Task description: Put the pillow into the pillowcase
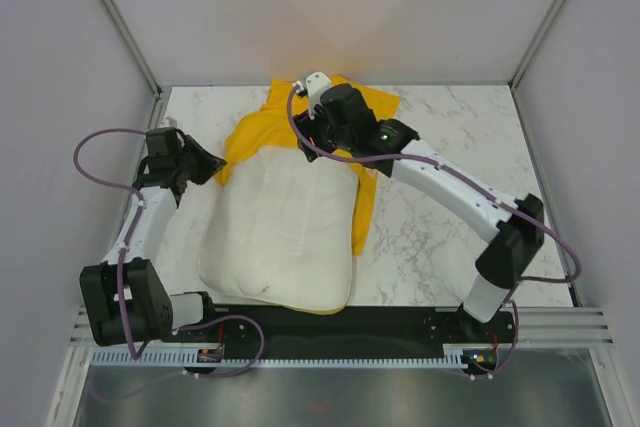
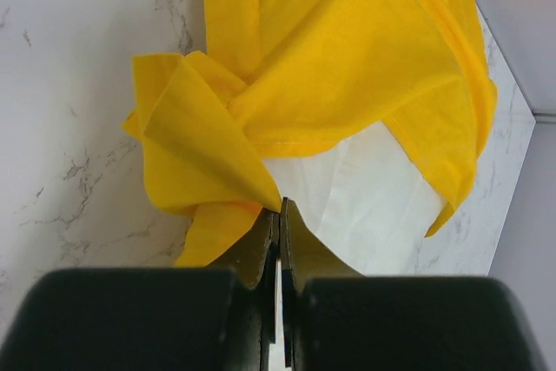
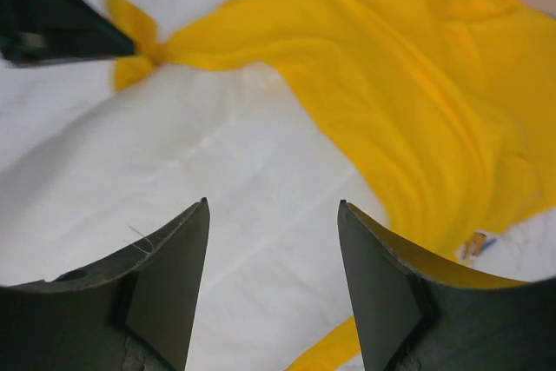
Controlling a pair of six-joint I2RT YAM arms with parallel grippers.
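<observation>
The pillow (image 1: 285,237) lies on the marble table (image 1: 450,217) between the two arms. Its near end is close to the arm bases and its length runs away from them. The pillowcase (image 1: 258,135) is bunched over the far end of the pillow, and a narrow yellow strip trails down the pillow's right edge. Most of the white surface is uncovered. The left gripper (image 2: 280,215) has its fingers pressed together on a folded corner of the pillowcase at the pillow's far-left corner, where the cloth is drawn into a twisted peak. In the left wrist view, white pillow shows just below the yellow hem. The right gripper (image 3: 274,204) hangs over the far part of the pillow with its fingers spread wide and nothing between them. Whether its tips touch the pillow cannot be told. The yellow cloth lies just beyond and to the right of those fingers.
</observation>
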